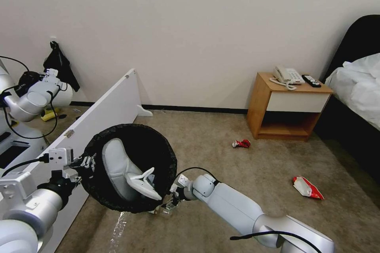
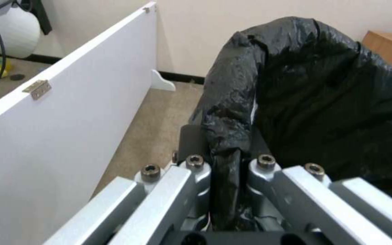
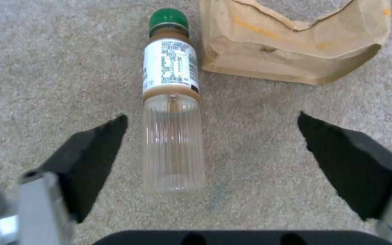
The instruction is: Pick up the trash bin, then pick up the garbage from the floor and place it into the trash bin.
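On nubby carpet (image 3: 60,68), ribbed clear bottle (image 3: 172,143)

Black crinkly liner on the trash bin (image 1: 158,154); white slippers (image 1: 126,172) inside; green-capped clear ribbed bottle (image 3: 172,109); brown paper bag (image 3: 291,41); beige carpet (image 3: 46,68).

Beneath me, the carpeted floor (image 3: 37,68) carries a green-capped bottle (image 3: 172,112) on its side, a brown paper bag (image 3: 291,44) just beside it, a crushed red can (image 1: 241,143) and a snack packet (image 1: 307,187).

You look at a plain cream wall (image 1: 206,27) at the far side. A wooden nightstand (image 1: 287,106) stands at the right beside a dark bed (image 1: 356,83). A white panel (image 1: 99,122) stands at the left.
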### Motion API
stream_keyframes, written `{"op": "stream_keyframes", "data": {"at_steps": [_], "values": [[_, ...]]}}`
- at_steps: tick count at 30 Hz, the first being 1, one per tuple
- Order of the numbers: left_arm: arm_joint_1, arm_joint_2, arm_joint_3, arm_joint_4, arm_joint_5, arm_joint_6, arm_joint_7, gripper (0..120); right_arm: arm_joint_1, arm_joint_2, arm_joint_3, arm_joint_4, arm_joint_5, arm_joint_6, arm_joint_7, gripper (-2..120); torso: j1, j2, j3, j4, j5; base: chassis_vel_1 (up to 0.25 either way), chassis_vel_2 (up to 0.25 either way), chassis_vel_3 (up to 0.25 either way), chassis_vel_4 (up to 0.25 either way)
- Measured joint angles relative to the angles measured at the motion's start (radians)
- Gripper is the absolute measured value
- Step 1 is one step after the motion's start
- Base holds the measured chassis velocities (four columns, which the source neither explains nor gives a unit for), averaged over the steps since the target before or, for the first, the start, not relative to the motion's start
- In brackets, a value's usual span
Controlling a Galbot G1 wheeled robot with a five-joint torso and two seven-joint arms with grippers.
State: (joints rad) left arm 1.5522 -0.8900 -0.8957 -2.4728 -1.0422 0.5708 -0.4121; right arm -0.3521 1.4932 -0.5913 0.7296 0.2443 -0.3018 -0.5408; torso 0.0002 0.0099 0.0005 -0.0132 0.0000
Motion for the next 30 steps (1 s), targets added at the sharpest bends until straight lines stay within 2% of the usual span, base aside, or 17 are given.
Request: {"op": "stream_keyframes", "data": {"at_steps": [30], "values": [[-0.006, -0.007, 0.008, -0.001, 0.001, 0.001, -0.004, 4, 0.013, 0.079, 0.026, -0.121, -0.022, 0.028, -0.007, 100, 0.000, 0.000, 0.000, 0.0000, 0.0000, 0.000, 0.000, 0.000, 0.000]]}}
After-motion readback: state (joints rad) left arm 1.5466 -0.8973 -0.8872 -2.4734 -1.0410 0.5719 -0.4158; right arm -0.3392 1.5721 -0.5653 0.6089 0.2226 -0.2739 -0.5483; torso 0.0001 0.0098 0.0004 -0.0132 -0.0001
